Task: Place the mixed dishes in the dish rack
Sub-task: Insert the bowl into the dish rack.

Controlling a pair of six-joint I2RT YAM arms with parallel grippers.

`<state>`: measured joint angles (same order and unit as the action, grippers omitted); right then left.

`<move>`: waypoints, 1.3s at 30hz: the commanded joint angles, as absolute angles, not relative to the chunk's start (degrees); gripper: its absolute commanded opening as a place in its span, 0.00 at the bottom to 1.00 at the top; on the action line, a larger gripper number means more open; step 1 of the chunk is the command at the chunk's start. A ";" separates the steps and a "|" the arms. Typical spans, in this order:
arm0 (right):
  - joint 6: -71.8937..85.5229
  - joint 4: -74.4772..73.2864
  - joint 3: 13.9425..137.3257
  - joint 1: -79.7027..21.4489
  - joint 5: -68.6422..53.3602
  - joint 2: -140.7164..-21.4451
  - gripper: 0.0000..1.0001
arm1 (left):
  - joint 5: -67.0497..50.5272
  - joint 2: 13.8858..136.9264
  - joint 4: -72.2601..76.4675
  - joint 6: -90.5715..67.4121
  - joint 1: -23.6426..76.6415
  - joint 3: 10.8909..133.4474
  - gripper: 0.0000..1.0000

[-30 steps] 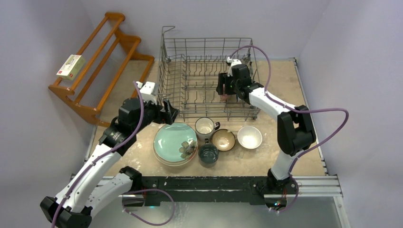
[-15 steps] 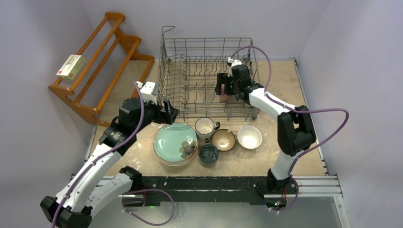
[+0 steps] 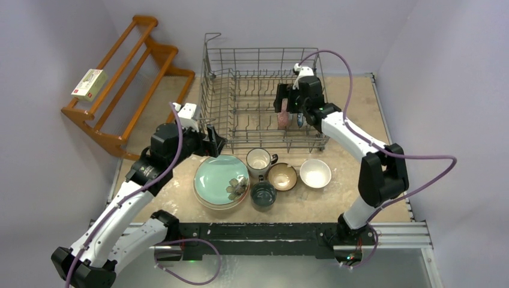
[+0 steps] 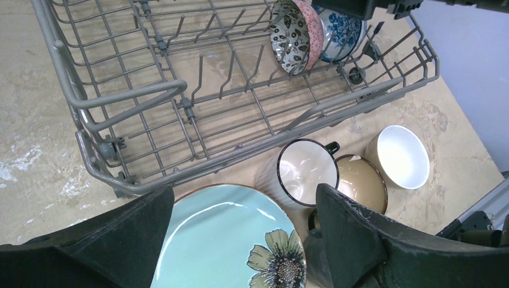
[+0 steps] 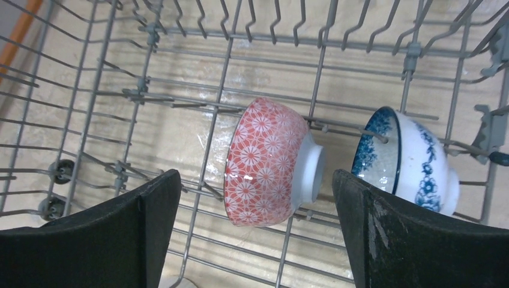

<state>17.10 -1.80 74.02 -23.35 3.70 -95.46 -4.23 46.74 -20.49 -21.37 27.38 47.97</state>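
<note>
The grey wire dish rack [image 3: 237,99] stands at the back. A red patterned bowl [image 5: 270,162] and a blue-and-white bowl [image 5: 414,159] stand on edge between its tines at the right. My right gripper [image 5: 255,231] is open and empty just above the red bowl; it also shows in the top view [image 3: 287,103]. My left gripper [image 4: 243,237] is open and empty over the mint green plate [image 3: 219,178], which tops a stack. A white mug [image 3: 259,160], dark teal mug [image 3: 263,194], beige bowl [image 3: 282,176] and white bowl [image 3: 315,173] sit in front of the rack.
A brown wooden slatted shelf [image 3: 129,78] leans at the back left with a small box [image 3: 89,83] on it. Lilac walls close the table on the left, back and right. The arm bases sit on a black rail [image 3: 252,231] at the near edge.
My right gripper has lifted and drawn back from the red bowl, which now stands free in the rack beside the blue bowl. The left arm has not moved.
</note>
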 commanded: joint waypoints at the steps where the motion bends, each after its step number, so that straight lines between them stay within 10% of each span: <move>1: 16.90 -0.34 76.88 -23.56 4.61 -91.96 0.94 | -4.31 46.60 -19.16 -20.04 27.16 47.82 0.86; 13: 16.98 -0.18 78.37 -24.92 -4.89 -93.22 0.23 | -4.49 47.19 -19.07 -20.13 27.16 47.85 0.86; 23: 17.47 -0.18 80.16 -26.40 -5.79 -99.47 0.04 | -4.65 47.83 -18.90 -20.21 27.15 47.90 0.86; 39: 17.80 -1.24 77.90 -26.46 8.73 -100.39 0.00 | -4.42 47.97 -19.07 -20.13 27.16 47.99 0.86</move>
